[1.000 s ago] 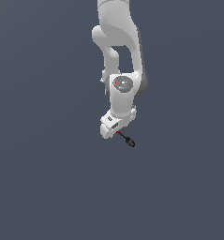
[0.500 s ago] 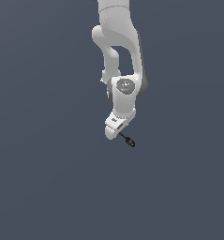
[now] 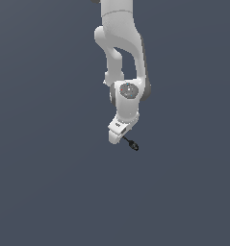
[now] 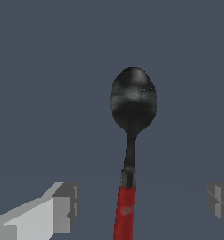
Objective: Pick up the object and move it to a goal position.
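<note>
Spoon (image 4: 132,140): black oval bowl, thin dark neck, red handle. In the wrist view it lies lengthwise down the middle of the frame, bowl toward 12 o'clock, red handle running out at 6 o'clock. It sits in the gap between the two fingers (image 4: 62,206), with open space showing on each side of the handle; no contact with either finger is visible there.

Exterior view: spoon (image 3: 131,143) shows as a small dark stick with a bulb tip, poking out at about 4 o'clock from the lower end of the gripper (image 3: 117,137). The red handle is not visible from here. Nothing but flat grey-blue backdrop around and below it; whether it rests on a surface cannot be told.

Jaws: spread wide in the wrist view, released, not clamped on the handle.

Arm (image 3: 121,57): white Panda, entering from 12 o'clock, wrist pointing down with the hand tilted toward 7 o'clock.
</note>
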### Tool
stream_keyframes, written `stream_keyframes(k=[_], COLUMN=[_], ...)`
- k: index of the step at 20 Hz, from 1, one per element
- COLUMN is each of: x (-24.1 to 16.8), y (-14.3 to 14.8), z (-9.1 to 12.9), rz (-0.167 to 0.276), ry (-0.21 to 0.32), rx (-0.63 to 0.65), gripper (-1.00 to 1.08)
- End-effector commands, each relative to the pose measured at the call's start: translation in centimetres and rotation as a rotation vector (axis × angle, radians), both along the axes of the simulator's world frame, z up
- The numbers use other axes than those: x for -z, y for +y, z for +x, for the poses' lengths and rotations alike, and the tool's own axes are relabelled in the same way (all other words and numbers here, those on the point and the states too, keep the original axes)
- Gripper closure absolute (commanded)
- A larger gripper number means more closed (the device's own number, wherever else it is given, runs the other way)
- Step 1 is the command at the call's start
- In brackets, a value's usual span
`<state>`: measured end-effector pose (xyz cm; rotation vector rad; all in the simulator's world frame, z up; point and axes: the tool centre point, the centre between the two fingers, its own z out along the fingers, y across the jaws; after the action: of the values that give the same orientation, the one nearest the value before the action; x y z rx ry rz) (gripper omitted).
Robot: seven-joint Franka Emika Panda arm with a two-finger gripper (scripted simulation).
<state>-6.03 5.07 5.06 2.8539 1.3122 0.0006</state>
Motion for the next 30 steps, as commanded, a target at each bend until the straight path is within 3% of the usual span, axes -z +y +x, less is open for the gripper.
stream_keyframes(k=[1,11,12,30], x=[1.0,4.0,4.0,2.3], y=[0.0,0.0,0.0,1.0], z=[-0.1,-0.1,-0.1,0.6], rz=[0.0,0.0,0.0,0.001], ry=[0.001,0.001,0.001,0.001], rx=[-0.002,-0.004,-0.004,-0.007], gripper=[-0.92,-0.92,1.08,1.08])
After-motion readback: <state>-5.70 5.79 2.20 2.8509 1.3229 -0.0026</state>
